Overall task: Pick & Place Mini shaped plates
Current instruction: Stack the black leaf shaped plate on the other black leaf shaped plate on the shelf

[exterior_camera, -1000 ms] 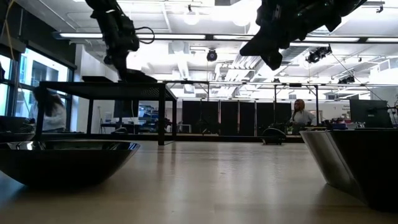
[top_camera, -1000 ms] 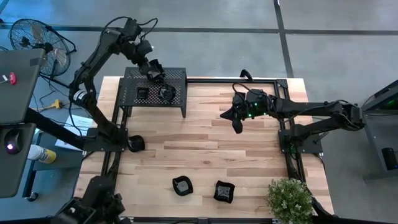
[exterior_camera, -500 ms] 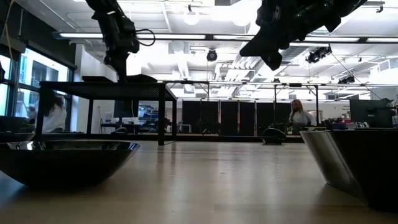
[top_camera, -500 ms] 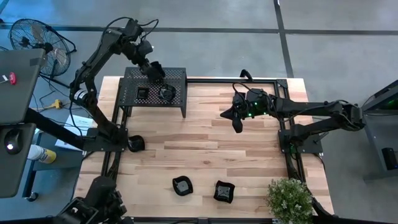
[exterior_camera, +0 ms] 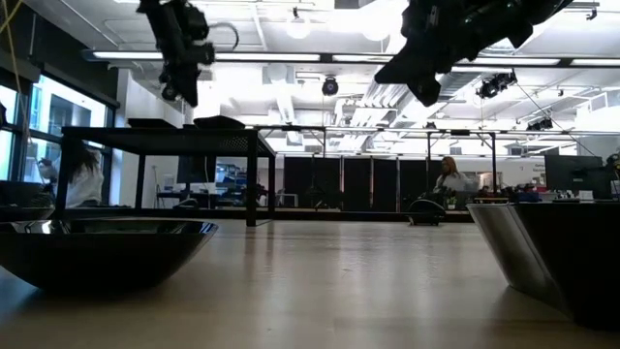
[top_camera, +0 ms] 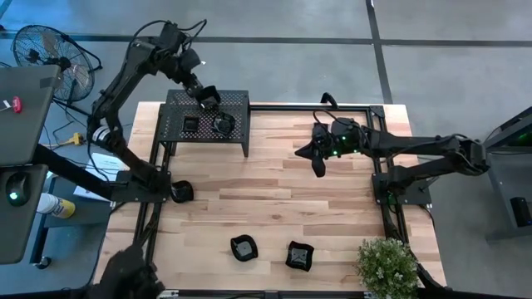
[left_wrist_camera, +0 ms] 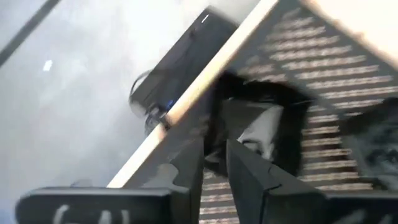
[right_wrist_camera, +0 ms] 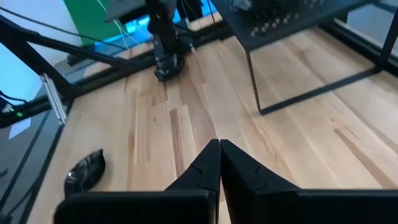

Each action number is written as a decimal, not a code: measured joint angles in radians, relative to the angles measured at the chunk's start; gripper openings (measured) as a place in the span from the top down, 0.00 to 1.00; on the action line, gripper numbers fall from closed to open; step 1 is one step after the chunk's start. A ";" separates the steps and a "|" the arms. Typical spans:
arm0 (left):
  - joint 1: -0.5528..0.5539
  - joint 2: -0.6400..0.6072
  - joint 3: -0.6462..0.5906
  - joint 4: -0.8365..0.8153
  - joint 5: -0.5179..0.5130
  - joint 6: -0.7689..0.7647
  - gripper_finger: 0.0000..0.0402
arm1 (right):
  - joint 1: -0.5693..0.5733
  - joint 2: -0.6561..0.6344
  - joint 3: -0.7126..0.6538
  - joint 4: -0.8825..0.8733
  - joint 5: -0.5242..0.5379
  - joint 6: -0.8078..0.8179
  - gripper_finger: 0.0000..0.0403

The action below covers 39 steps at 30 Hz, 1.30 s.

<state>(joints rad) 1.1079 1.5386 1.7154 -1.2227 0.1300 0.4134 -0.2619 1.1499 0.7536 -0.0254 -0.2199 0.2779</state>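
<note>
The left pincer (top_camera: 207, 94) is hovering over the back edge of the black perforated rack (top_camera: 237, 103), which is standing at the far left of the wooden surface (top_camera: 274, 208). In its wrist view its fingers (left_wrist_camera: 186, 174) are standing slightly apart with nothing between them, and a glossy plate (left_wrist_camera: 258, 127) is lying on the rack just beyond them. From above, two plates are sitting on the rack top, a square one (top_camera: 190, 124) and a rounder one (top_camera: 222, 124) just beside it.

The right pincer (top_camera: 318, 169) is hanging above the middle of the surface, its fingers (right_wrist_camera: 208, 165) pressed together and holding nothing.

Three more plates are resting on the wood: one (top_camera: 181, 191) at the left edge beside the arm's base, and two near the front edge, one (top_camera: 243, 247) left of the other (top_camera: 299, 256), close but apart. A potted plant (top_camera: 386, 264) is standing at the front right corner.

In the low view, people are showing in the room behind.
</note>
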 joint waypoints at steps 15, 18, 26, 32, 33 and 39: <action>-0.557 -0.248 -0.200 0.353 -0.011 -0.391 1.00 | -0.062 -0.159 0.001 -0.224 0.070 0.002 0.99; -0.677 -0.298 -0.331 0.531 -0.010 -0.472 1.00 | -0.078 -0.172 0.001 -0.262 0.082 0.017 0.99; -0.934 -0.405 -0.627 0.839 -0.093 -0.588 1.00 | -0.080 -0.172 0.001 -0.304 0.086 0.042 0.99; -1.012 -0.492 -0.776 0.974 -0.122 -0.696 1.00 | -0.116 -0.165 0.001 -0.364 0.208 0.222 0.99; -1.021 -0.510 -0.802 0.998 -0.138 -0.711 1.00 | -0.132 -0.161 0.001 -0.374 0.235 0.266 0.99; -1.038 -0.618 -0.916 1.052 -0.226 -0.774 1.00 | -0.232 -0.103 0.001 -0.411 0.228 0.374 0.94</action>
<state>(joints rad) 0.0696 0.9210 0.7990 -0.1710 -0.0959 -0.3610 -0.4934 1.0472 0.7544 -0.4364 0.0086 0.6522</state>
